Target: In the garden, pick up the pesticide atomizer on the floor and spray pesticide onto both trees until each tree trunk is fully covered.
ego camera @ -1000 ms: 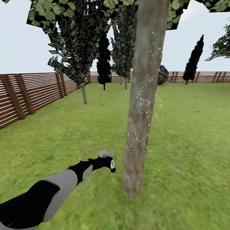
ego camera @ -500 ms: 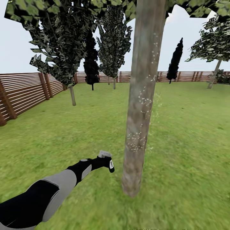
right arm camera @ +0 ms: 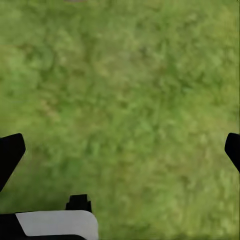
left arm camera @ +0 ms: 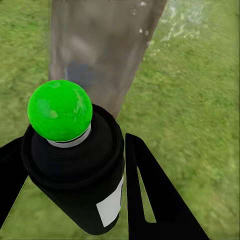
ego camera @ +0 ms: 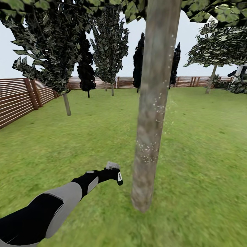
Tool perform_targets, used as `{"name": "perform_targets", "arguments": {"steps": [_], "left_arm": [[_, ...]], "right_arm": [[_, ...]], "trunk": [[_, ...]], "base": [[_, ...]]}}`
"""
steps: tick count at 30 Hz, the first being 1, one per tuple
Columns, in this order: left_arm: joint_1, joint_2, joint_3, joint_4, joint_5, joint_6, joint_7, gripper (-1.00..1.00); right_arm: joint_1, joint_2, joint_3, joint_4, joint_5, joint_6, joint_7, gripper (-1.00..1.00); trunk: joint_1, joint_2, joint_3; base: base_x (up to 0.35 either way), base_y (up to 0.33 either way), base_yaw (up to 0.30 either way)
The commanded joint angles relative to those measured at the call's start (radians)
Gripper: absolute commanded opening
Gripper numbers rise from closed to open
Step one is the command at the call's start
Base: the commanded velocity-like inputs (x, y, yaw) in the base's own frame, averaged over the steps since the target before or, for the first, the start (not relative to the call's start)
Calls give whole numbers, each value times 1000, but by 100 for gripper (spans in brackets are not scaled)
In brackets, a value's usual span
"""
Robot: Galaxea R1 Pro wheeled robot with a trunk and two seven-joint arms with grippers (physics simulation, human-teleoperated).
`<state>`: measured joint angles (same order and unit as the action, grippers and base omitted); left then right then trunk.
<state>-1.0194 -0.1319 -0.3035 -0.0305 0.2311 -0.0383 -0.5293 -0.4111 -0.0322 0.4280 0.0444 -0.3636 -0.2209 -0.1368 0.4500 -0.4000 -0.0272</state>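
Note:
A thick grey-brown tree trunk (ego camera: 151,113) stands close in front of me on the garden lawn. White pesticide specks (ego camera: 149,152) dot its right side at mid height. My left gripper (ego camera: 115,172) reaches toward the trunk's base and is shut on the pesticide atomizer (ego camera: 112,166). In the left wrist view the atomizer (left arm camera: 80,170) is a black can with a green ball on top, held between the fingers (left arm camera: 150,195) and aimed at the trunk (left arm camera: 100,50). A second tree (ego camera: 211,77) with a flat canopy stands far right. My right gripper (right arm camera: 120,150) hangs open over grass.
A brown slat fence (ego camera: 17,103) runs along the left and across the back. A thin-trunked leafy tree (ego camera: 67,103) stands at left, and dark narrow cypress columns (ego camera: 139,65) rise near the back fence. Open grass (ego camera: 206,154) spreads to the right of the trunk.
The camera has swung right: the fence and far trees slid left in the picture and the second tree came further into view. The near trunk and left arm hold their place.

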Motion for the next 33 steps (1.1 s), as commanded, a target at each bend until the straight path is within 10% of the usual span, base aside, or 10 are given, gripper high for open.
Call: {"name": "perform_targets", "arguments": {"steps": [1, 19, 22, 24, 27, 33], "left_arm": [[0, 0, 1, 0, 1, 0, 0, -100], [1, -9, -2, 0, 1, -24, -2, -100], [36, -43, -7, 1, 5, -29, 5, -100], [45, -43, -15, -59, 3, 83, 153, -100], [48, -43, -41, -395, 3, 434, 306, -100], [48, -43, -98, -806, 28, 749, 322, -100]], "right_arm": [[0, 0, 0, 0, 0, 0, 0, 100], [0, 0, -1, 0, 0, 0, 0, 100], [0, -1, -1, -1, -2, 0, -1, 100], [0, -3, -1, -1, -2, 1, -2, 100], [0, -5, -2, 0, 0, 3, -3, 100], [0, -7, -2, 0, 0, 9, -7, 100]], "trunk": [[0, 0, 0], [0, 0, 0], [0, 0, 0], [0, 0, 0], [0, 0, 0], [0, 0, 0]], "base": [[94, 345, -5], [85, 306, -129], [5, 14, -17], [1, 2, -2], [0, 0, 0], [0, 0, 0]]}}
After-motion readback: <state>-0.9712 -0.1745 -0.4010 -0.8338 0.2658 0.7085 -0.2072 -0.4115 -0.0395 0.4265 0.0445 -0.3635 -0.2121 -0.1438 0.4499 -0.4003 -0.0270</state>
